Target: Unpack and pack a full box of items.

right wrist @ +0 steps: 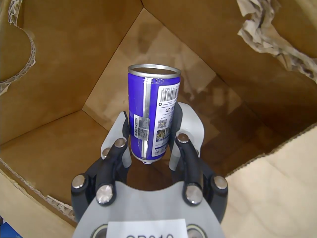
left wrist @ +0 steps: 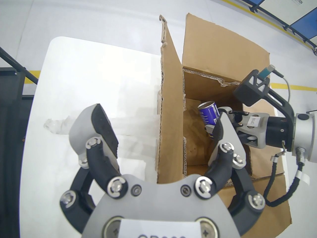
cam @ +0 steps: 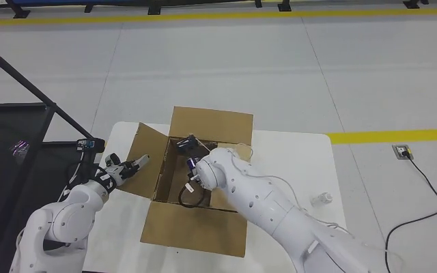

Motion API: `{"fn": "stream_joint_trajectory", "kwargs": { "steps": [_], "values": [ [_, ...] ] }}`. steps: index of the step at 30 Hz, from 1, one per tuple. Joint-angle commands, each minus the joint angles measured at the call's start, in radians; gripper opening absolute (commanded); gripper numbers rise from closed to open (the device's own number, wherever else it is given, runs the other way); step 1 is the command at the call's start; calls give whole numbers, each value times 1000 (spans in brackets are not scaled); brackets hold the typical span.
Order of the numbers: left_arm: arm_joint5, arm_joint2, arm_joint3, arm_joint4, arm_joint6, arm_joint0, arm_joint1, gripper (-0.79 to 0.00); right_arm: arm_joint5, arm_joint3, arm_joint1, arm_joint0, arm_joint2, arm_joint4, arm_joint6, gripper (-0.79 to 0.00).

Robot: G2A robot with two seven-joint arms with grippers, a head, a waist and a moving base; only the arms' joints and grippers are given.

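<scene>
Grey floor with yellow lines [cam: 225,15] surrounds a white worktop [cam: 293,157], and on it stands an open cardboard box [cam: 208,123] with its flaps folded outward. A black frame [cam: 27,89] stands off the worktop's left side.

Reaching down into the box, the right gripper [right wrist: 151,122] has its fingers [right wrist: 123,127] closed around the lower part of a blue can [right wrist: 153,110], one on each side. The can is inside the box, between the brown walls, with its silver-rimmed end pointing up toward the box's opening. Seen from the left wrist, it sits tilted there [left wrist: 209,115]. Whether it touches the bottom cannot be told. One inner wall carries a ragged, torn layer of cardboard [right wrist: 262,28], and several flap edges are frayed too.

Outside the box, on its left side, the left gripper [left wrist: 161,117] hangs above the worktop with its fingers [left wrist: 101,125] spread wide. From above it lies just beside the left flap [cam: 151,160], and contact with the cardboard cannot be judged.

Near that gripper, a crumpled piece of clear plastic [left wrist: 55,127] rests on the worktop. Another small clear object [cam: 321,198] lies on the worktop's right part, well apart from the box. A dark cable [cam: 410,225] trails across the floor on the right.
</scene>
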Motion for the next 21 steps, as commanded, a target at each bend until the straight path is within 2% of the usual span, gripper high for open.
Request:
{"fn": "stream_joint_trajectory", "kwargs": {
  "steps": [1, 8, 12, 18, 19, 21],
  "values": [
    [0, 0, 0, 0, 0, 0, 0, 0, -1, 14, -9, 4, 1, 0, -5, -437],
    [0, 0, 0, 0, 0, 0, 0, 0, -9, 33, -25, 9, 15, -11, -18, -425],
    [0, 0, 0, 0, 0, 0, 0, 0, -8, -30, -21, 0, 30, -36, -36, -400],
    [0, 0, 0, 0, 0, 0, 0, 0, 56, -289, 23, -62, 74, -159, -41, -354],
    [0, 0, 0, 0, 0, 0, 0, 0, 70, -346, 34, -79, 83, -190, -29, -323],
    [0, 0, 0, 0, 0, 0, 0, 0, 96, -464, 57, -117, 102, -263, 0, -203]
  ]
}}
